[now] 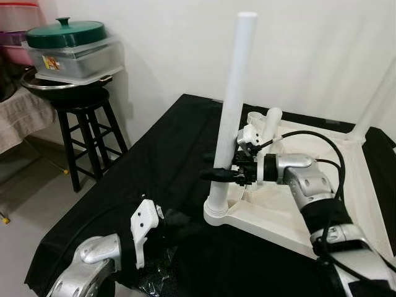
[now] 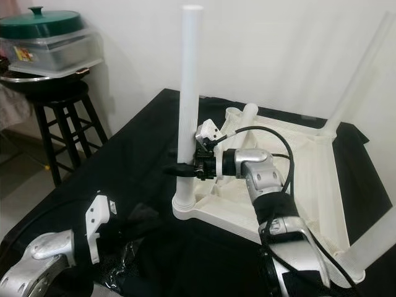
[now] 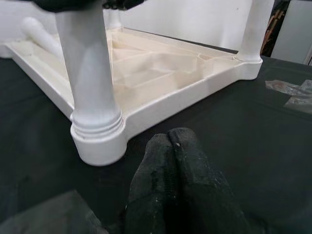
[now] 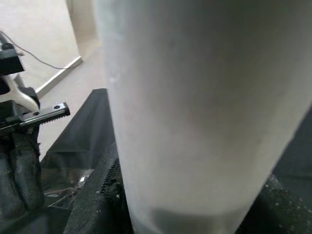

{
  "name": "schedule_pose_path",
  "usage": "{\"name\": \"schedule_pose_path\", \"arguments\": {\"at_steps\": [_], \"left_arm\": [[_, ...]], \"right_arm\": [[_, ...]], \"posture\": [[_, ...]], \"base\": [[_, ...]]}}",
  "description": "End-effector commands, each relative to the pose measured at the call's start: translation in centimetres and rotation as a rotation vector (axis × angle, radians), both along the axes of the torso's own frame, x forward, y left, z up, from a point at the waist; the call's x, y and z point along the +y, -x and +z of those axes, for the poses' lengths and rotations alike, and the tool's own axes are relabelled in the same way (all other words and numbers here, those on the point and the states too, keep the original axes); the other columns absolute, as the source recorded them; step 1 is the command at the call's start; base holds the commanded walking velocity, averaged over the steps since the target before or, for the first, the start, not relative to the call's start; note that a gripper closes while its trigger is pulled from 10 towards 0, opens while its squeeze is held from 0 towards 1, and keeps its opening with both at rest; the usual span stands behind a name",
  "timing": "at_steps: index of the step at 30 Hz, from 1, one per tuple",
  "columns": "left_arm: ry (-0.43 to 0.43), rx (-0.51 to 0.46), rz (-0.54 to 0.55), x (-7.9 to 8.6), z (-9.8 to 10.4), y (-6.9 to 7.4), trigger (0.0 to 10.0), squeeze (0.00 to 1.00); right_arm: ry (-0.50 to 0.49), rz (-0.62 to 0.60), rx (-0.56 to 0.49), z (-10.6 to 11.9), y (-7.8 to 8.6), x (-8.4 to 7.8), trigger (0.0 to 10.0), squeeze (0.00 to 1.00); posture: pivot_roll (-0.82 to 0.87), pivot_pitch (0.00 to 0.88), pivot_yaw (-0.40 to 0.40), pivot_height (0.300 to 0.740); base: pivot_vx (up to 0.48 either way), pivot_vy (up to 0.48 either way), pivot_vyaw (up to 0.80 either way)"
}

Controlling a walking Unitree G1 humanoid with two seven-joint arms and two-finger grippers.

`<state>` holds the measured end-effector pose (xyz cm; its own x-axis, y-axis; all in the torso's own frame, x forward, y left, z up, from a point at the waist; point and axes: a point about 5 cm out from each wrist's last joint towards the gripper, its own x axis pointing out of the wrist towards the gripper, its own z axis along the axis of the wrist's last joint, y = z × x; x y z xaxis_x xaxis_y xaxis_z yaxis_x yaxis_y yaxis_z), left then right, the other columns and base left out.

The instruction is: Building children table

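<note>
The white plastic children's table (image 1: 272, 218) lies upside down on a black cloth. One white leg (image 1: 234, 93) stands upright in its near left corner socket. My right gripper (image 1: 216, 174) is shut on this leg a little above the socket, and the leg (image 4: 195, 97) looms close in the right wrist view. My left gripper (image 3: 168, 137) hovers above the cloth just in front of that corner, shut with nothing in it. Another leg (image 2: 360, 77) stands at the far right corner, and a loose leg (image 1: 273, 117) lies at the far side of the frame.
A dark wooden stool (image 1: 86, 130) at the left carries a pan and a clear container with a green lid (image 1: 67, 38). Crumpled clear plastic (image 3: 290, 90) lies on the cloth near the table. A white wall stands close behind.
</note>
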<state>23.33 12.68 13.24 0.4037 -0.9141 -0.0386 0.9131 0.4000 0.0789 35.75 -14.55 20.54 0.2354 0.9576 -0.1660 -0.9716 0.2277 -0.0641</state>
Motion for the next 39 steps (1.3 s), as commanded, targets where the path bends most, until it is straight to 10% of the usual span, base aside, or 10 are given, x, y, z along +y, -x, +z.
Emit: {"name": "schedule_pose_path", "arguments": {"at_steps": [1,10,19,21,22,25,26,31,33,39], "left_arm": [[-0.003,-0.010,0.005,0.4,0.5,0.2,10.0,0.00],[-0.027,-0.027,-0.014,0.7,0.7,0.1,10.0,0.00],[-0.034,-0.021,-0.037,0.8,0.6,-0.8,10.0,0.00],[-0.041,-0.024,-0.041,0.7,0.6,-1.0,10.0,0.00],[-0.042,-0.025,-0.037,0.7,0.5,-1.2,10.0,0.00],[-0.043,-0.026,-0.033,0.8,0.5,-1.2,10.0,0.00],[-0.037,-0.025,-0.023,0.9,0.5,-1.2,10.0,0.00],[-0.030,-0.021,-0.015,1.0,0.4,-1.2,10.0,0.00],[-0.036,-0.012,-0.033,0.8,0.4,-1.2,10.0,0.00],[-0.031,-0.016,-0.033,0.7,0.4,-1.1,10.0,0.00]], "right_arm": [[-0.008,0.053,0.055,-1.7,0.7,-0.2,0.0,0.00],[-0.027,-0.654,0.241,-7.7,5.2,4.0,0.0,0.00],[-0.007,-0.768,0.174,-6.2,6.7,5.5,0.0,0.00],[0.017,-0.765,0.177,-6.6,6.0,4.9,0.9,0.00],[0.056,-0.723,0.157,-6.8,5.5,4.7,10.0,0.00],[0.085,-0.691,0.135,-6.8,5.2,4.5,10.0,0.00],[0.042,-0.544,0.105,-5.6,4.7,4.5,10.0,1.00],[-0.025,-0.378,0.056,-3.7,4.4,4.1,10.0,1.00],[0.006,-0.263,-0.039,-2.0,3.9,3.0,10.0,0.00],[0.016,-0.108,-0.069,0.1,3.1,1.9,10.0,0.00]], "posture": [[0.00,0.000,-0.059,0.740],[-0.04,0.012,-0.081,0.740],[-0.08,0.000,-0.043,0.740],[-0.06,0.000,-0.060,0.740],[-0.07,0.000,-0.059,0.740],[-0.07,0.000,-0.059,0.740],[-0.06,0.000,-0.058,0.740],[-0.06,0.000,-0.058,0.740],[-0.05,0.000,-0.076,0.740],[-0.04,0.000,-0.076,0.740]], "base": [[0.000,0.000,0.00],[0.000,0.000,0.00],[0.000,0.000,0.00],[0.000,0.000,0.00],[0.000,0.000,0.00],[0.000,0.000,0.00],[0.000,0.000,0.00],[0.000,0.000,0.00],[0.000,0.000,0.00],[0.000,0.000,0.00]]}}
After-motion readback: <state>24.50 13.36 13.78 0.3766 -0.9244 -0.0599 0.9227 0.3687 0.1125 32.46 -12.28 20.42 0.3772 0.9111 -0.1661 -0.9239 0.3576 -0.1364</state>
